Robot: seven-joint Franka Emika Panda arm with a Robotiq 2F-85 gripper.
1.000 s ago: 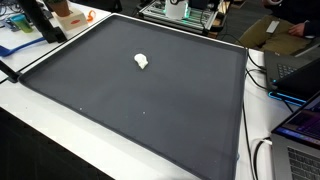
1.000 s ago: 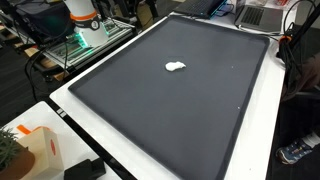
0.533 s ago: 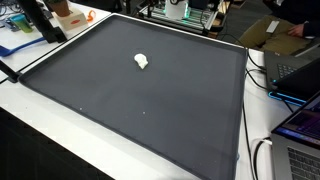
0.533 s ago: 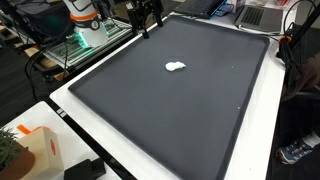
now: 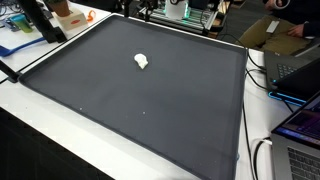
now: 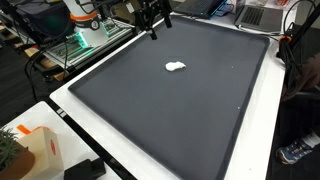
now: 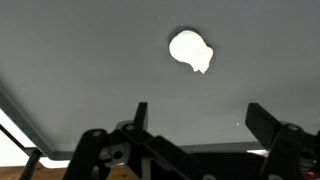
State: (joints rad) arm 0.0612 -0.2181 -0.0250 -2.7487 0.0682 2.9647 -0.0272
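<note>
A small white crumpled object [image 5: 142, 62] lies on a dark grey mat [image 5: 150, 115] that covers most of a white table; it also shows in the other exterior view [image 6: 176, 68] and in the wrist view [image 7: 189, 50]. My gripper [image 6: 152, 30] hangs above the mat's edge near the robot base, apart from the white object. In the wrist view the gripper [image 7: 200, 112] has its two black fingers spread wide with nothing between them, and the white object lies ahead on the mat [image 7: 90, 60].
An orange and white box [image 6: 42, 148] stands at a table corner, seen also in an exterior view [image 5: 68, 12]. Laptops [image 5: 302, 135] and cables lie along one side of the table. The robot base with green-lit equipment [image 6: 85, 38] stands beyond the mat's edge.
My gripper has come into an exterior view from the top and moved out over the mat's edge towards the white object. The white object has not moved.
</note>
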